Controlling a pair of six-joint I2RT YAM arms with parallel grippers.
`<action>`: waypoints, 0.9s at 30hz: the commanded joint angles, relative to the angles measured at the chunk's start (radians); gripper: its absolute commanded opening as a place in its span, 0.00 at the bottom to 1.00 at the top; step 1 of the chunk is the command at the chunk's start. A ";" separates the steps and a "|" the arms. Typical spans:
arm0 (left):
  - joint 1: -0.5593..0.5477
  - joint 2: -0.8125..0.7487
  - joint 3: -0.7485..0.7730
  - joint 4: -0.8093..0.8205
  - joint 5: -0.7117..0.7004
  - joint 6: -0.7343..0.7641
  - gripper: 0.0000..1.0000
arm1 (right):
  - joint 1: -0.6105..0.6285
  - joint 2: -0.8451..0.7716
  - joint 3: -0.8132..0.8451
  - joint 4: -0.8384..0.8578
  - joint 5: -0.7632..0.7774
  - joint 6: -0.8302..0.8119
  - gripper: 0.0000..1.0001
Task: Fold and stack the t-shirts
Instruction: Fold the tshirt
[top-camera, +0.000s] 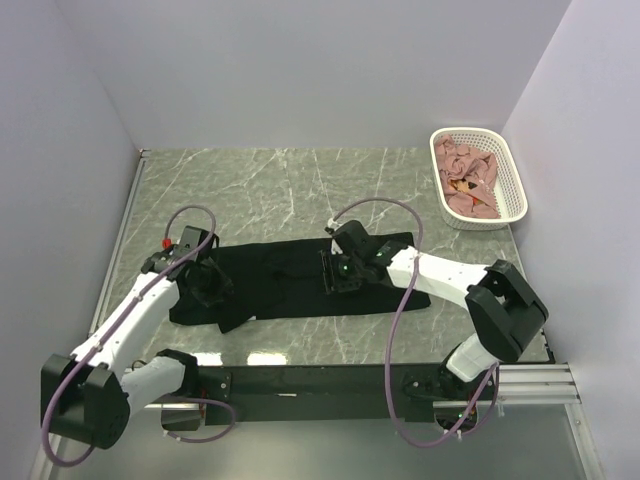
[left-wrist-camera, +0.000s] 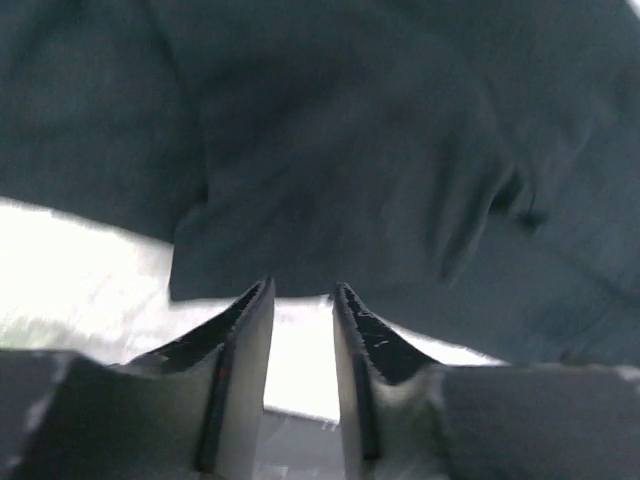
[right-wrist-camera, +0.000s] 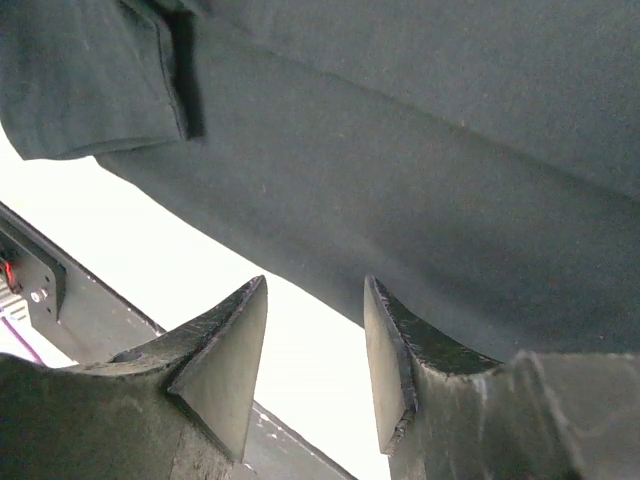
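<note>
Black cloth fills both wrist views just past the fingertips. Left claw (left-wrist-camera: 300, 292): fingers are held partly apart with a narrow gap and nothing is gripped. The black shirt (top-camera: 290, 275) starts just beyond the tips, and its folded edge is seen over a pale strip of table. From above, this claw is placed at the shirt's left end, where the cloth is bunched.

Right claw (right-wrist-camera: 315, 288): fingers are set wider apart and nothing is gripped. The shirt's near edge is seen just ahead of the tips, with a hemmed flap at upper left. From above, this claw is parked over the shirt's middle, close to the near edge.

The shirt is laid out as a long band, left to right, across the table's middle. Pink shirts (top-camera: 467, 178) are piled in a white lattice basket (top-camera: 466, 132) at the far right corner, well apart from both claws.

The table (top-camera: 260, 190) is topped in grey-green marble pattern with white veins. It is boxed in on three sides by plain pale walls (top-camera: 300, 70). A black rail (top-camera: 300, 380) is run along the near edge, between the arm bases.
</note>
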 joint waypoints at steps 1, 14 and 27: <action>0.044 0.056 -0.022 0.142 -0.034 0.040 0.34 | -0.006 -0.061 -0.035 0.080 -0.020 0.010 0.50; 0.327 0.323 -0.035 0.284 -0.014 0.218 0.25 | -0.269 -0.168 -0.236 0.112 -0.001 0.055 0.47; 0.341 0.212 0.108 0.238 -0.090 0.275 0.51 | -0.339 -0.262 -0.157 -0.057 0.267 0.007 0.48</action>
